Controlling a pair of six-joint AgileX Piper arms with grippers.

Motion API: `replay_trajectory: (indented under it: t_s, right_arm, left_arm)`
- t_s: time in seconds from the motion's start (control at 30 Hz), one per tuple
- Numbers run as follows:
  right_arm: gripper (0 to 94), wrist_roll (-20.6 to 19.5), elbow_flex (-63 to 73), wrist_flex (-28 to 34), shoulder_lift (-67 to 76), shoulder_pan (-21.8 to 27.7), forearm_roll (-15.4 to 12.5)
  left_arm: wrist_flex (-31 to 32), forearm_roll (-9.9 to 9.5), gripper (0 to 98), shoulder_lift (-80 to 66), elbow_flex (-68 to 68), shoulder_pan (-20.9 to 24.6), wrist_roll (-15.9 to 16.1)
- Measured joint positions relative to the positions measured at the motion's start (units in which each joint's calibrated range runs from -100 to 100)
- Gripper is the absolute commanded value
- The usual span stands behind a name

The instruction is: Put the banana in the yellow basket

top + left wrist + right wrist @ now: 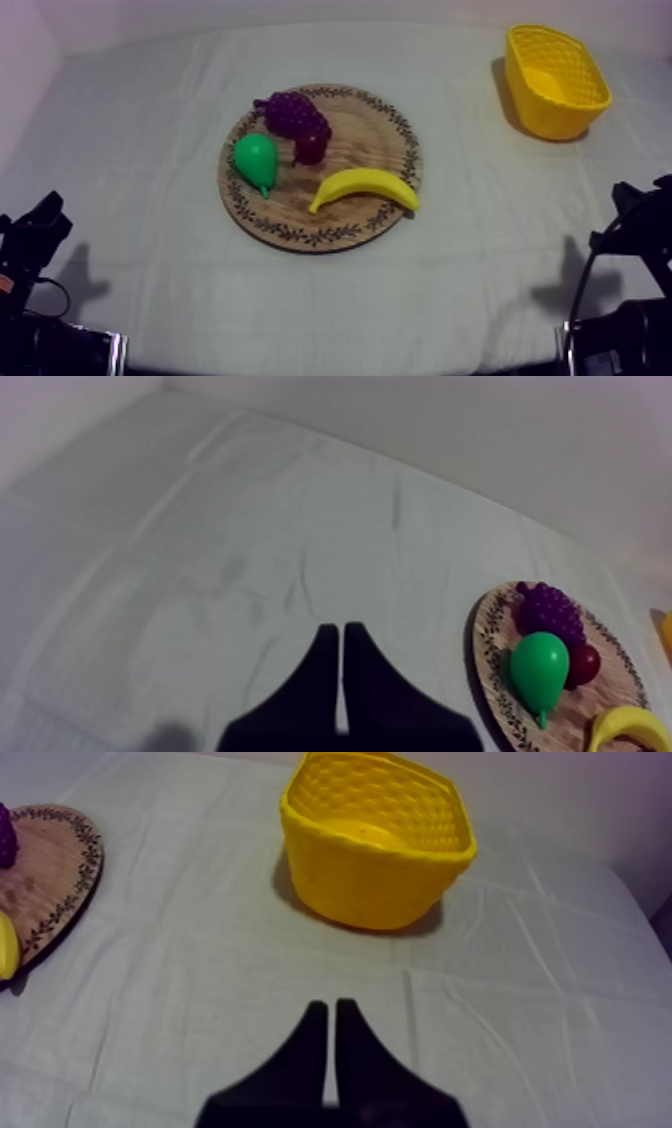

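Currently the banana (364, 188) lies at four o'clock on the board (300, 236), the basket (545, 115) at the tabletop's (140, 170) two o'clock; the left gripper (342, 676) and right gripper (331, 1052) are closed, empty.

I could read no writing, label, brand, number or sign on anything in my views. The wooden board (358, 138) carried only a leafy ornament round its rim, and the yellow basket (545, 112) only a moulded lattice on its walls.
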State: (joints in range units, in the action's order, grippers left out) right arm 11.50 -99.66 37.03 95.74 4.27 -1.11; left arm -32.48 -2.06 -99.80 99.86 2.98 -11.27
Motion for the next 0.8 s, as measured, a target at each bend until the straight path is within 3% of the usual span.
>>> replay_trajectory:
  t_s: [0.33, 0.8]
  right_arm:
    - [0.4, -2.07, 0.0, 2.15, 0.0, -2.14, 0.22]
    - [0.3, -0.18, 0.0, 2.07, -0.06, -0.96, 0.16]
  left_arm:
    - [0.0, 0.0, 0.1, 0.0, 0.0, 0.0, 0.0]
    - [0.0, 0.0, 0.1, 0.0, 0.0, 0.0, 0.0]
